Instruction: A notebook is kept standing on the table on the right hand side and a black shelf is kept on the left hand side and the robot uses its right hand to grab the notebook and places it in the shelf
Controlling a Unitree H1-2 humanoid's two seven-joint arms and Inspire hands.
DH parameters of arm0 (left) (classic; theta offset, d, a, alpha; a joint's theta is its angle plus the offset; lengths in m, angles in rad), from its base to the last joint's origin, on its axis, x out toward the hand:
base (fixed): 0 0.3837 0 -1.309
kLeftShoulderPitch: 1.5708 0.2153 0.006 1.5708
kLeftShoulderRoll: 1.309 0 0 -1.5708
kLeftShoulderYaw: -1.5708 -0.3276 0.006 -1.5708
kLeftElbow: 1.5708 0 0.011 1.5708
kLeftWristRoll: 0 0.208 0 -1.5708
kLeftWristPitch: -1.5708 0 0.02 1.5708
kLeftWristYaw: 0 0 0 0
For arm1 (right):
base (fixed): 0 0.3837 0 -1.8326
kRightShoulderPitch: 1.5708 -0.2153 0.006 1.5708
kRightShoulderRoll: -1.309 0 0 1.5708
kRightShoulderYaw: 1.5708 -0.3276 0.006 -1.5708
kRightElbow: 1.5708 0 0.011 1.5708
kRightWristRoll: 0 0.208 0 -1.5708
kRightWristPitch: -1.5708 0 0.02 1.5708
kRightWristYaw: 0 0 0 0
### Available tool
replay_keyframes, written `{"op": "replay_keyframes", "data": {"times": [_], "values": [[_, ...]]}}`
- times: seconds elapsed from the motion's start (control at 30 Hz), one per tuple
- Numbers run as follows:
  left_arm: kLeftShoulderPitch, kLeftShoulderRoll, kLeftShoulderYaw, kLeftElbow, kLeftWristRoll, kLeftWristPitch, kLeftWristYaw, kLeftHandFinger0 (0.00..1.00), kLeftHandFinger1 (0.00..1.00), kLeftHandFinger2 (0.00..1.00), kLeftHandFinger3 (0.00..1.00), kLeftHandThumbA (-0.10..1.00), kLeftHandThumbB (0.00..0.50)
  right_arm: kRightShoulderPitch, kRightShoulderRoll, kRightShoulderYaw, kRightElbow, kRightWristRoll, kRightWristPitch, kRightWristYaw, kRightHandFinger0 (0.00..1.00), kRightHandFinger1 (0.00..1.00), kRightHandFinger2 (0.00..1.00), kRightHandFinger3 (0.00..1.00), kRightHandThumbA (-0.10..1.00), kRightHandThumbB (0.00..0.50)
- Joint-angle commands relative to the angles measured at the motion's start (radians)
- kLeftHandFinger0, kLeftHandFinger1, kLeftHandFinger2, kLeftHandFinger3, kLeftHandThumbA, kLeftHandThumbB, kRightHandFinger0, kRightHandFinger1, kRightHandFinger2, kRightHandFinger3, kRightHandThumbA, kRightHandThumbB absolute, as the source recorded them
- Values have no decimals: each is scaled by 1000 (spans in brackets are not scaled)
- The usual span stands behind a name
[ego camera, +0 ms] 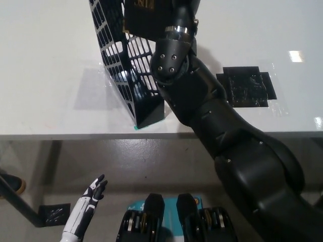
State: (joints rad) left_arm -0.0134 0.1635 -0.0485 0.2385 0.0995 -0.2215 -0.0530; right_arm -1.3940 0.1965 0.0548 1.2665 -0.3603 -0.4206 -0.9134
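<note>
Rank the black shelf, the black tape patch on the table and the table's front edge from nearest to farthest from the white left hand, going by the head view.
Measured from the left hand, which rests low at the lower left, below the table:
1. Table's front edge, directly above the hand.
2. Black shelf, on the table, up and to the right.
3. Black tape patch, far across on the table's right side.

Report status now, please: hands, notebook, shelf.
Right hand out of view past the frame top, arm reaching over the shelf. Notebook above shelf, not seated. Left hand open, low, below the table. Nothing in the way.
</note>
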Motion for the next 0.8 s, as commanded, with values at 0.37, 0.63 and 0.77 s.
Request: {"op": "replay_keyframes", "data": {"times": [0.37, 0.63, 0.77], "values": [[-19, 21, -3, -60, 5, 12, -29, 1000, 1000, 1000, 1000, 1000, 165, -142, 73, 62, 69, 42, -49, 8, 0, 0, 266, 243, -100, 0], [-22, 19, 1, -65, 9, 26, -23, 1000, 1000, 1000, 1000, 1000, 139, -130, 67, 80, 90, 44, -49, 8, 0, 0, 324, 269, -100, 13], [-17, 16, 3, -69, 7, 22, -19, 1000, 1000, 1000, 1000, 1000, 124, -117, 61, 100, 97, 32, -49, -6, 0, 0, 457, 399, -100, 47]]}}
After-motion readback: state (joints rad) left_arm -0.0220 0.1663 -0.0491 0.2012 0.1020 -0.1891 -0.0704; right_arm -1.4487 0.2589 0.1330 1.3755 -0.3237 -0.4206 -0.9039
